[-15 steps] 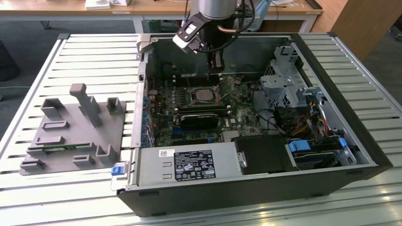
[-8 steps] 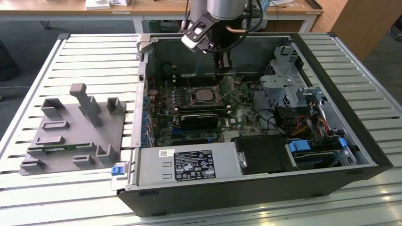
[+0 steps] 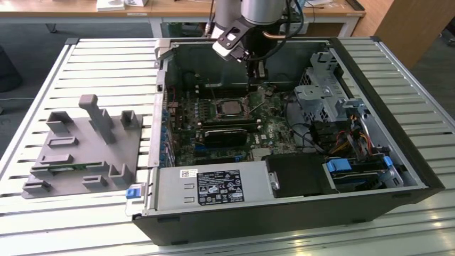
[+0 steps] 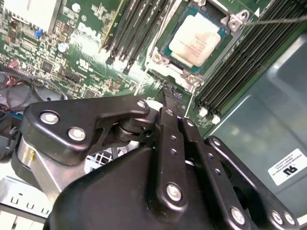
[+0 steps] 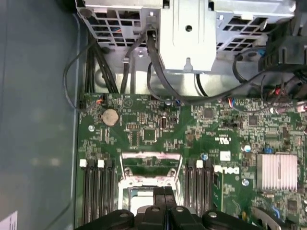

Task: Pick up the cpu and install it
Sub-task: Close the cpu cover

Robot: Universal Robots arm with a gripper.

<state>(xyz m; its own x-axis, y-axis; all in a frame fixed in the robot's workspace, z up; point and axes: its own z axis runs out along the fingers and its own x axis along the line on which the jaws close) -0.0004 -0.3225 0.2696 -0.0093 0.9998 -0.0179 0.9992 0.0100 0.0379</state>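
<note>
Grey arm [image 3: 249,16] hangs vertically into the black computer case [image 3: 398,160], black fingers [image 4: 168,98] clenched, empty. Silvery square cpu [image 4: 195,41] lies in its socket [image 5: 149,175] just beside them; in the first wrist view they partly hide that socket.

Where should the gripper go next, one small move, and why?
Probably a short lift straight up, clear of the case. The cpu already lies in its socket, and the gripper hangs shut near the socket's edge, holding nothing, so nothing is left to carry; memory slots stand close by.
</note>
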